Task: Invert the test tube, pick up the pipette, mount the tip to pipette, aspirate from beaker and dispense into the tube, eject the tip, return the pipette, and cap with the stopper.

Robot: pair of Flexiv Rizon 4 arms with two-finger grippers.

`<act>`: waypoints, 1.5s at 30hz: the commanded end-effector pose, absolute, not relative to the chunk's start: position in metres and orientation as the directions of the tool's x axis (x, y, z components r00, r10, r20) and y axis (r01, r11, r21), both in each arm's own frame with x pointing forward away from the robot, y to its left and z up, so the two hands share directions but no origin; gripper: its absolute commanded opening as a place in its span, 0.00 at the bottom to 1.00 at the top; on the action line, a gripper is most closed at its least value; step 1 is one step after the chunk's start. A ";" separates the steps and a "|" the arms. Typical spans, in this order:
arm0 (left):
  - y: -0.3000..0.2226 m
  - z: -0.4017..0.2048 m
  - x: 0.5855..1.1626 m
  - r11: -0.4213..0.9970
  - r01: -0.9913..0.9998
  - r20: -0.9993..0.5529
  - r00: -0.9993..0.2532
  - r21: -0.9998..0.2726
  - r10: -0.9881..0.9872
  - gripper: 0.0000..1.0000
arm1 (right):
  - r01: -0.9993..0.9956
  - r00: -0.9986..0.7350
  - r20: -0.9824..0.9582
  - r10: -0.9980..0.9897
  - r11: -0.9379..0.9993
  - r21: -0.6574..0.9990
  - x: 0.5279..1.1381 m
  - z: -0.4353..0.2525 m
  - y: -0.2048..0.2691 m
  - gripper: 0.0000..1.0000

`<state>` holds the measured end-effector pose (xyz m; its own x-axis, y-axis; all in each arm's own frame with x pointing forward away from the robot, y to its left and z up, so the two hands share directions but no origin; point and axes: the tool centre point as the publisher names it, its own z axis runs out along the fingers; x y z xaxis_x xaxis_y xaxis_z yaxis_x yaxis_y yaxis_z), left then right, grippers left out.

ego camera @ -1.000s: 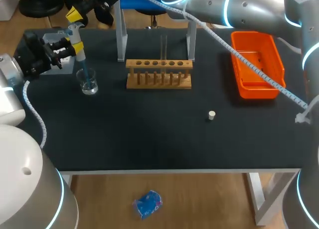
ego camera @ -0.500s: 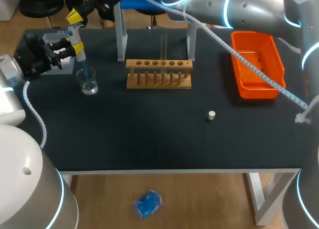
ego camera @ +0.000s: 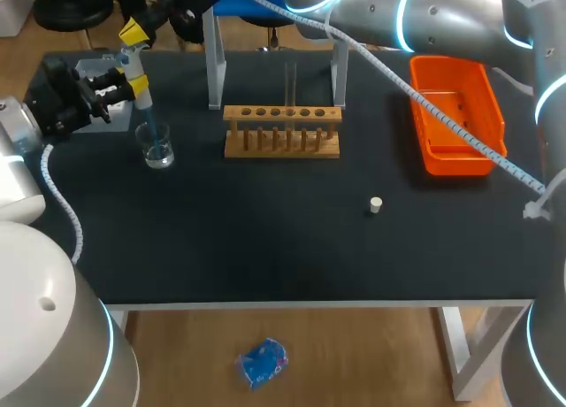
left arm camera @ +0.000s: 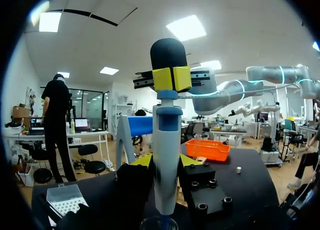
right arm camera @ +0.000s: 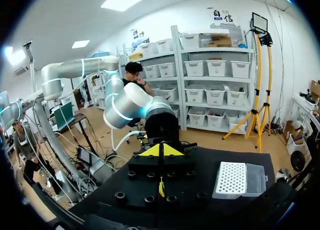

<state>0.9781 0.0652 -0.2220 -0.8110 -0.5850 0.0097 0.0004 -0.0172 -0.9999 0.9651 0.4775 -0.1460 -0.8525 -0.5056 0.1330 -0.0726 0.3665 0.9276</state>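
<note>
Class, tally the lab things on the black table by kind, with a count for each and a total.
blue and white pipette: 1
clear glass beaker: 1
clear glass test tube: 1
wooden test tube rack: 1
small white stopper: 1
orange plastic bin: 1
white tip box: 1
grey metal stand: 1
Total: 8

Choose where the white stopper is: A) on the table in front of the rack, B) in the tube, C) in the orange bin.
A: the stopper lies alone on the table, nearer the front edge than the rack, well clear of the orange bin.
</note>
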 end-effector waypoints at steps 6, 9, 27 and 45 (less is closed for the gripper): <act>0.066 -0.219 0.979 -0.020 0.004 0.009 -0.811 -1.000 -0.585 0.00 | -0.067 -0.849 0.141 -0.510 0.367 0.928 0.966 -0.154 0.478 0.00; 0.066 -0.219 0.979 -0.020 0.004 0.009 -0.811 -1.000 -0.585 0.00 | -0.064 -0.849 0.142 -0.509 0.366 0.928 0.965 -0.156 0.478 0.00; 0.066 -0.219 0.979 -0.020 0.004 0.009 -0.811 -1.000 -0.585 0.00 | -0.059 -0.851 0.144 -0.505 0.364 0.929 0.964 -0.157 0.479 0.00; 0.066 -0.219 0.979 -0.020 0.004 0.009 -0.811 -1.000 -0.585 0.00 | -0.101 -0.855 0.104 -0.509 0.360 0.927 0.967 -0.135 0.481 0.00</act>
